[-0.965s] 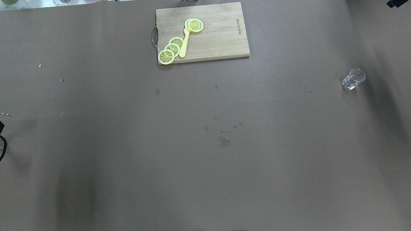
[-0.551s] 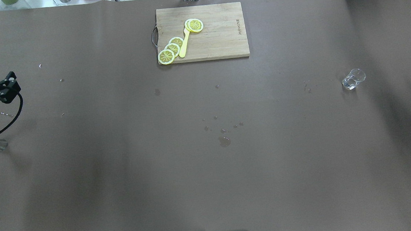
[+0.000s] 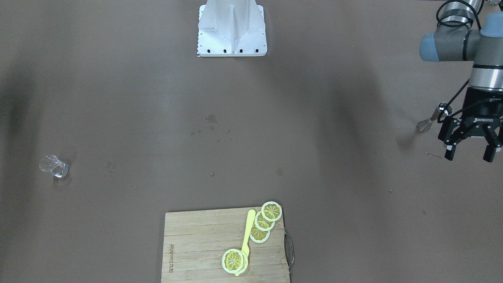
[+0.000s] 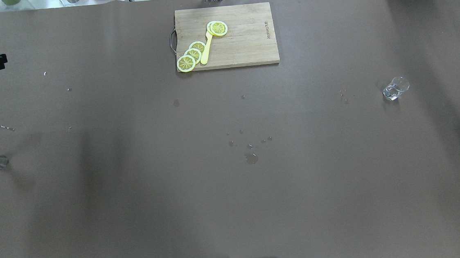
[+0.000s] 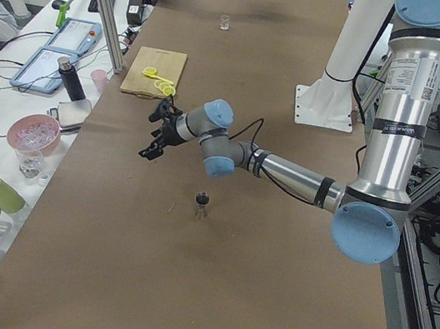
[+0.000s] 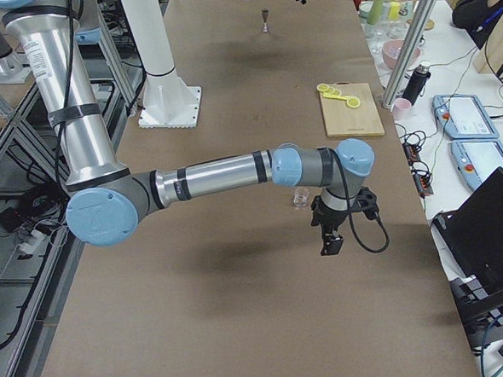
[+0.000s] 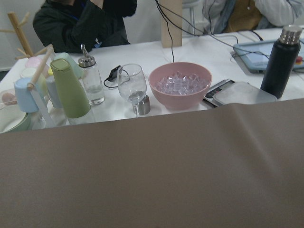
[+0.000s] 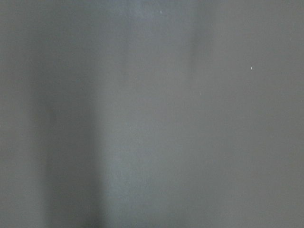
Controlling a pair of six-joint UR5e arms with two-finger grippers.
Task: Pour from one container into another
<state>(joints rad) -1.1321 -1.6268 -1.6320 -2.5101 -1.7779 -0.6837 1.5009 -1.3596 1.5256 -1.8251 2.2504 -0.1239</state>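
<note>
Left gripper [image 3: 469, 153]: fingers [image 3: 449, 151] spread wide, nothing between them, tilted about halfway up from straight down toward the operators' edge, held off the tabletop [image 4: 138, 218]. It's at the tabletop's left end, clear of the jigger [image 3: 432, 118] and on the side toward the operators' edge. The left wrist cam looks past that edge at a side bench with a pink bowl [image 7: 180, 84] of ice.

Right gripper [image 6: 332, 238]: only the right side cam catches it, with the fingers spread wide. It hangs above the tabletop near the right end, close to the glass [image 6: 301, 197] but not touching it. The right wrist cam gives only blurred brown surface.

The jigger stands upright, alone, near the left edge. The glass [image 4: 395, 88] stands upright near the right edge, well apart from the jigger, almost the whole tabletop between them.

Wet spots [image 4: 251, 158] sit mid-tabletop. The cutting board [image 4: 244, 46] lies at the middle of the operators' edge, with lemon slices [image 4: 191, 55] on it.
</note>
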